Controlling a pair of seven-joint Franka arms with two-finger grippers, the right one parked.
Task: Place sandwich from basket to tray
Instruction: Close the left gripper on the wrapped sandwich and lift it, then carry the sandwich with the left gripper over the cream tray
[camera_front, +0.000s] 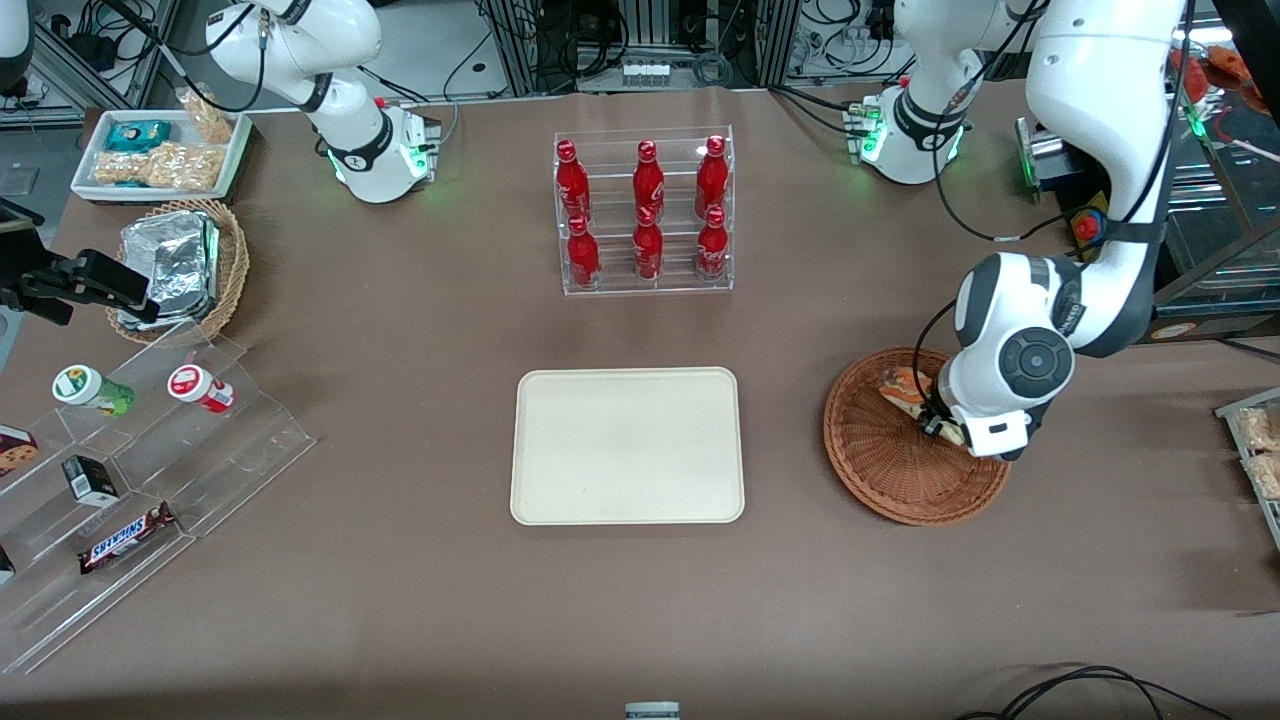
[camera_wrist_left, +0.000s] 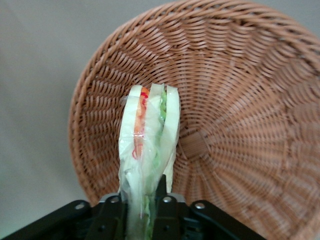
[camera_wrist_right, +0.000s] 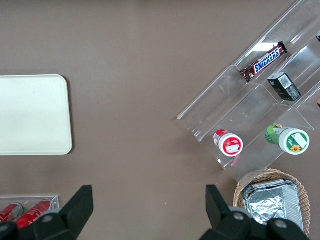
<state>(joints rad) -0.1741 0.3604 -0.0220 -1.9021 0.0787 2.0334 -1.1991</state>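
Observation:
The sandwich (camera_wrist_left: 147, 135), a wrapped wedge of pale bread with green and orange-red filling, stands between the fingers of my left gripper (camera_wrist_left: 141, 197), which is shut on it. It is over the reddish-brown wicker basket (camera_wrist_left: 240, 100). In the front view the gripper (camera_front: 945, 425) is in the basket (camera_front: 890, 465) toward the working arm's end of the table, and only part of the sandwich (camera_front: 905, 388) shows past the wrist. The cream tray (camera_front: 627, 445) lies empty at the table's middle, also seen in the right wrist view (camera_wrist_right: 32, 115).
A clear rack of red bottles (camera_front: 645, 210) stands farther from the camera than the tray. A clear stepped shelf with snacks (camera_front: 130, 480), a tan foil-packet basket (camera_front: 180, 265) and a white snack tray (camera_front: 160, 150) lie toward the parked arm's end.

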